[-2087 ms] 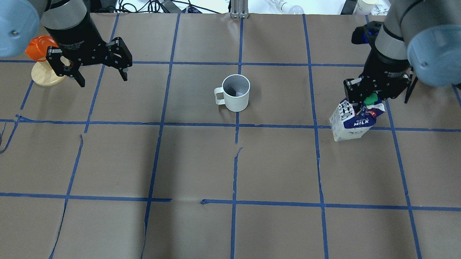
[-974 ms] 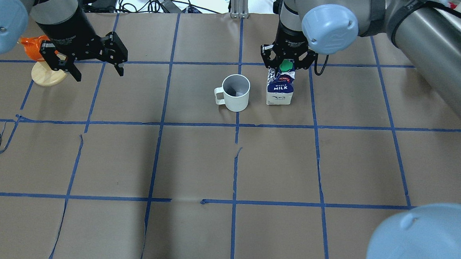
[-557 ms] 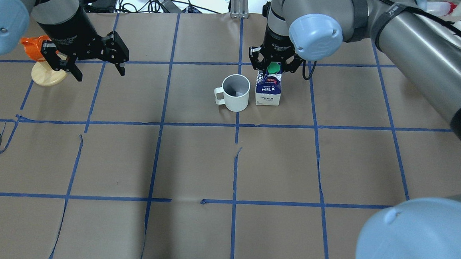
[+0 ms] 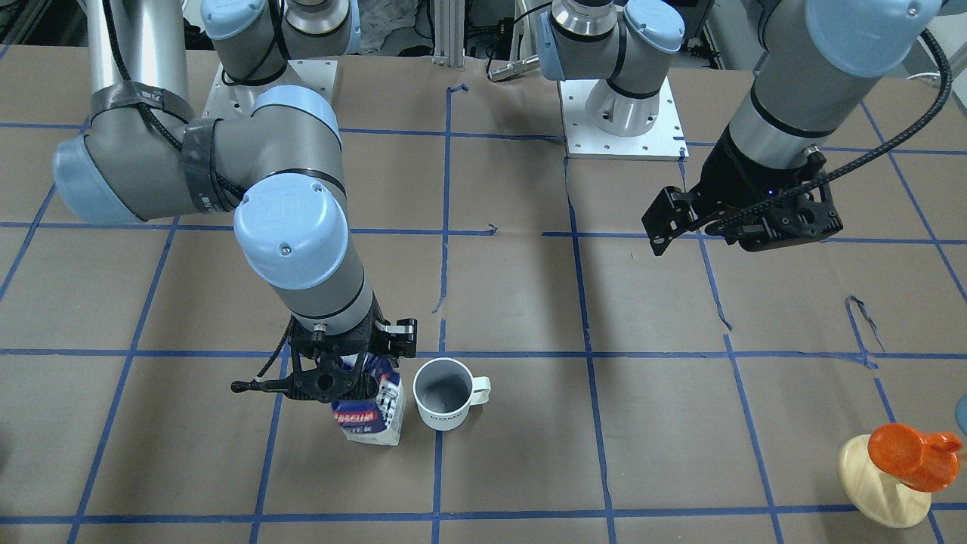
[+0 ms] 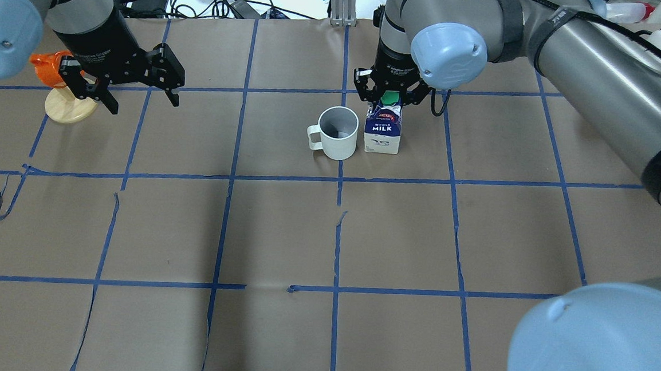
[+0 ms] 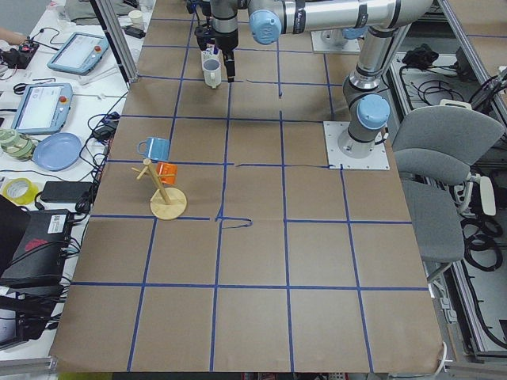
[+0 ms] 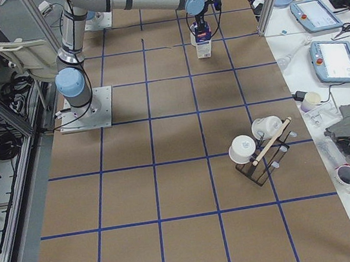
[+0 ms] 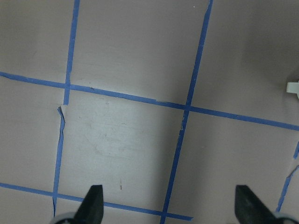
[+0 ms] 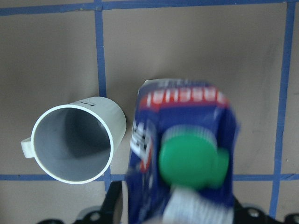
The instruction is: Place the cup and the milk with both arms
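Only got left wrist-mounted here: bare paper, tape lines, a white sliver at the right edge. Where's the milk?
Observer: The milk stands upright right of the cup in the overhead view, a narrow gap between them.
Operator: Released?
Observer: Not quite, the right gripper is opening its jaws around the milk's top, by the green cap.
Operator: And my arm relative to the cup?
Observer: The left gripper hangs open well off to the cup's handle side, near the wooden stand.
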Available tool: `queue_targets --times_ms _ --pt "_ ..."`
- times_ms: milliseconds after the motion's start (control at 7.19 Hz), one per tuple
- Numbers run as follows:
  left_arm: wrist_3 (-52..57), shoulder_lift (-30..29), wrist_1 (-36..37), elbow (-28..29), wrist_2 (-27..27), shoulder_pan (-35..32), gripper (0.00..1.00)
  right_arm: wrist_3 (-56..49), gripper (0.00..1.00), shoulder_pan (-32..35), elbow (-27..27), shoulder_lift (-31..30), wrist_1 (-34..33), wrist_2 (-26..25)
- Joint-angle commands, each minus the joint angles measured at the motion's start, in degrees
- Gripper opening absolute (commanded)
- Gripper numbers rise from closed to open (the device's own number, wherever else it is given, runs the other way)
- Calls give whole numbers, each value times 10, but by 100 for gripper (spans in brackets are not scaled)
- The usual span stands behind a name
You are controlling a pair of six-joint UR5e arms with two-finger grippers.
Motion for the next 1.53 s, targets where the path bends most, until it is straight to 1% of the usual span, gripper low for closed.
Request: queue_targets --times_ms 0,139,278,417,557,696,835,974,1252,1391 --pt "-6 -1 -4 7 1 -4 100 -19 100 -11 -7 -35 42 -5" --pt "-6 -2 -4 7 -6 -8 100 -34 100 -27 -5 -59 54 -6" --pt "1 -5 -2 8 -7 -13 100 -74 100 -51 4 -96 78 -5" --pt "2 -5 -2 9 -9 -17 100 -127 100 -70 16 -135 89 -6" --pt "11 -5 -1 10 -9 -17 100 -151 100 -89 41 -175 89 -7" --pt "27 -4 -1 10 -9 -17 100 -195 100 -98 81 -216 89 -27" --pt "27 -3 -1 11 -9 -18 100 -202 100 -103 127 -252 82 -39" --pt "27 -3 -1 11 -8 -17 100 -197 100 -103 153 -279 81 -39" --pt "50 -3 -2 11 -7 -17 100 -204 100 -102 145 -283 87 -36" --pt "56 -3 -2 11 -8 -17 100 -202 100 -102 126 -283 89 -36"
